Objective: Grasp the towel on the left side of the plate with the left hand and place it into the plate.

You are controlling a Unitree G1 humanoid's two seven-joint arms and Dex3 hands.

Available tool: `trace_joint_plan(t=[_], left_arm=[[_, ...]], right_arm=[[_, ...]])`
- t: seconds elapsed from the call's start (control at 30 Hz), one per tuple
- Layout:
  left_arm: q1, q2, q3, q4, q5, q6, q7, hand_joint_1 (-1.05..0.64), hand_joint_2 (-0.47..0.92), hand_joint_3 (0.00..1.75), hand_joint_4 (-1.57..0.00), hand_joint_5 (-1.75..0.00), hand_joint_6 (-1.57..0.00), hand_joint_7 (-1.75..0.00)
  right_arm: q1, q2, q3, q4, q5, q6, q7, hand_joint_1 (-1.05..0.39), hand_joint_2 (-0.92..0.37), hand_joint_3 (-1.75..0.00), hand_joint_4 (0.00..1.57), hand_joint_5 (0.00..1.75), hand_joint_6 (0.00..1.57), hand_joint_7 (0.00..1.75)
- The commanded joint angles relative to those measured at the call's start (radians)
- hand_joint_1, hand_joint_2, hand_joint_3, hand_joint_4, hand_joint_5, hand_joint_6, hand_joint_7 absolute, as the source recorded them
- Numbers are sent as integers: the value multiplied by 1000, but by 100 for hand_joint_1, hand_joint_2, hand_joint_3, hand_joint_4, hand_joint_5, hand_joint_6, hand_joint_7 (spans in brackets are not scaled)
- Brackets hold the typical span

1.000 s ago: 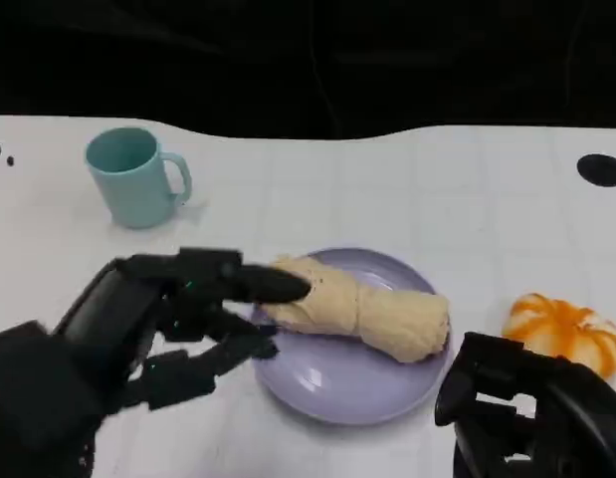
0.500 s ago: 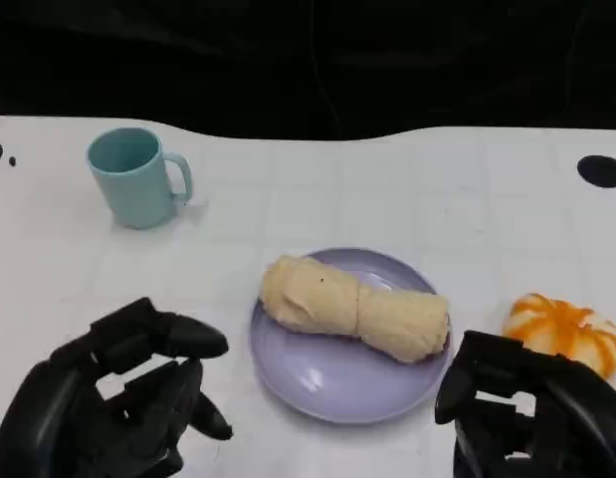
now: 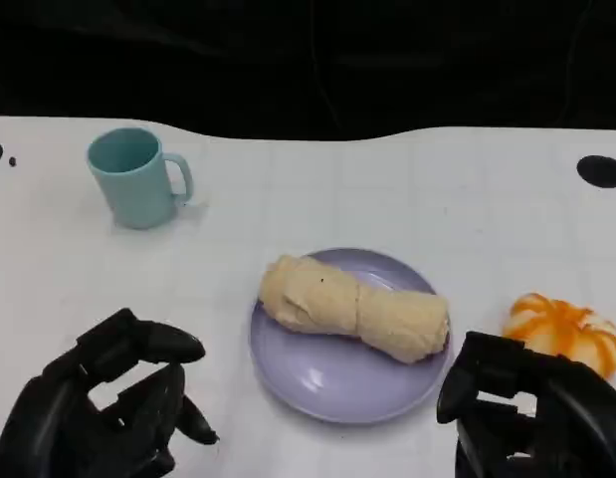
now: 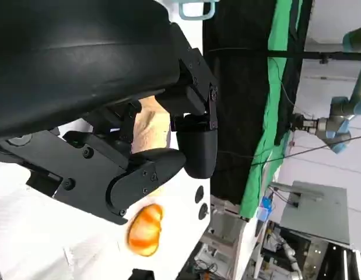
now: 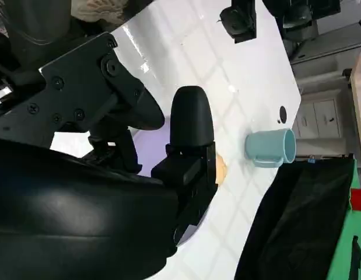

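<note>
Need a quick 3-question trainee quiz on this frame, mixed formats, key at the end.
1. True or false: the towel lies on the plate.
2. Multiple choice: what sits on the table just right of the plate? A) a teal mug B) an orange pumpkin-like object C) a spoon
3. Fill in: the left robot hand holds ____.

Key: 1 true. 2 B, the pumpkin; the mug stands far left. 3 nothing; its fingers are apart, clear of the plate.
</note>
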Motion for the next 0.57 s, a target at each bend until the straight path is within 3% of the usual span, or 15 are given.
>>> trace_joint_plan(t=[0.03, 0.57], left_arm=[[-8, 22, -1, 21, -8, -30, 10, -28, 66, 86, -82, -158, -71, -149], [-22, 34, -16, 26, -13, -24, 37, -26, 61, 94, -79, -165, -73, -142]], right_arm=[[-8, -3, -19, 14, 0, -20, 3, -7, -52, -128, 71, 175, 62, 160], [-10, -6, -37, 28, 8, -32, 20, -7, -52, -130, 73, 175, 63, 160]])
